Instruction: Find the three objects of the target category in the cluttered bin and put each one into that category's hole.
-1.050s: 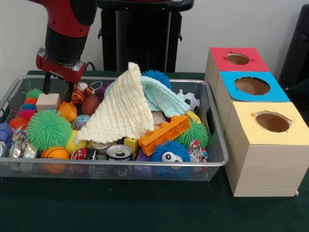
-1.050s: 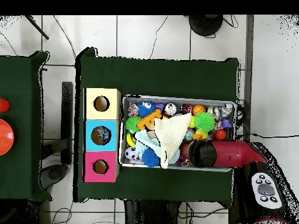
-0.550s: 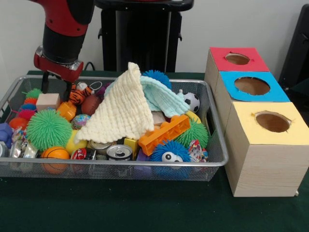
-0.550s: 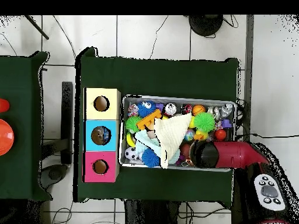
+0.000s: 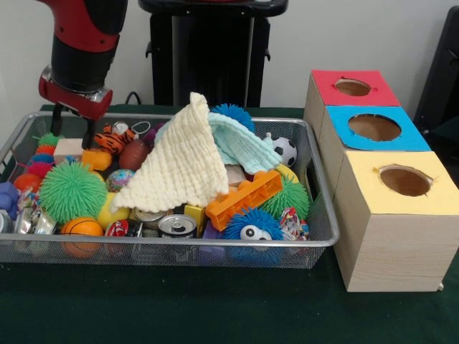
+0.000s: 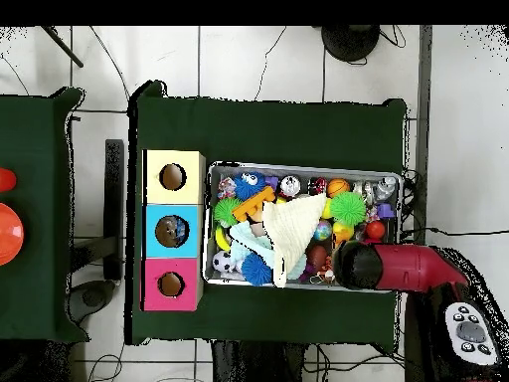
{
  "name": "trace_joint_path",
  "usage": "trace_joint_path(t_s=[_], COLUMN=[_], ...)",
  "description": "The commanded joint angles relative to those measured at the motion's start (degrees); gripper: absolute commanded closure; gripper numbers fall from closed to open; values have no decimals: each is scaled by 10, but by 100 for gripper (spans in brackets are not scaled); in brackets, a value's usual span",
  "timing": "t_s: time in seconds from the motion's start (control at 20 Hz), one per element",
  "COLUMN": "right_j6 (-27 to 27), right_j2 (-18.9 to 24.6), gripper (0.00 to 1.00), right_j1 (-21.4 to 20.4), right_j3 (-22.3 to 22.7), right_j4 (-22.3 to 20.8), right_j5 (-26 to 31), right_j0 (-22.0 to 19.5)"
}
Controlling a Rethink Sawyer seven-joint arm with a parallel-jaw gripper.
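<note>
A wire bin (image 5: 172, 242) holds a heap of toys. On top lie a cream cloth (image 5: 179, 165) and a light-blue cloth (image 5: 244, 147). Around them are an orange brick (image 5: 244, 197), a green spiky ball (image 5: 72, 192), a small basketball (image 5: 81, 228), a soccer ball (image 5: 285, 150), a tiger toy (image 5: 113, 140) and a can (image 5: 177, 226). My gripper (image 5: 72, 130) hangs open and empty over the bin's back left corner, just above a wooden block (image 5: 68, 147). From overhead the arm (image 6: 393, 267) covers the gripper at the bin (image 6: 303, 167).
Three wooden boxes stand right of the bin, each with a round hole: red (image 5: 353, 87), blue (image 5: 374, 127), yellow (image 5: 405, 180). Overhead they lie left of the bin, yellow (image 6: 172, 177), blue (image 6: 172, 231), red (image 6: 171, 285). Something sits inside the blue hole.
The gripper has drifted left, away from the tiger toy, still empty. The orange toy beside the wooden block has shifted a little.
</note>
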Motion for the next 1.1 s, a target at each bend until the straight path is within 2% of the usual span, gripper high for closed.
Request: trace_joint_path(t_s=[0.05,0.35,0.65,1.1], right_j6=[-40,-20,-4,-85], right_j2=[45,53,47,92], gripper=[0,0,0,0], right_j1=[22,74,89,29], right_j3=[-12,-52,-61,-25], right_j4=[-28,-32,-32,-6], right_j5=[-26,-58,-73,-12], right_j0=[-7,-3,7,-36])
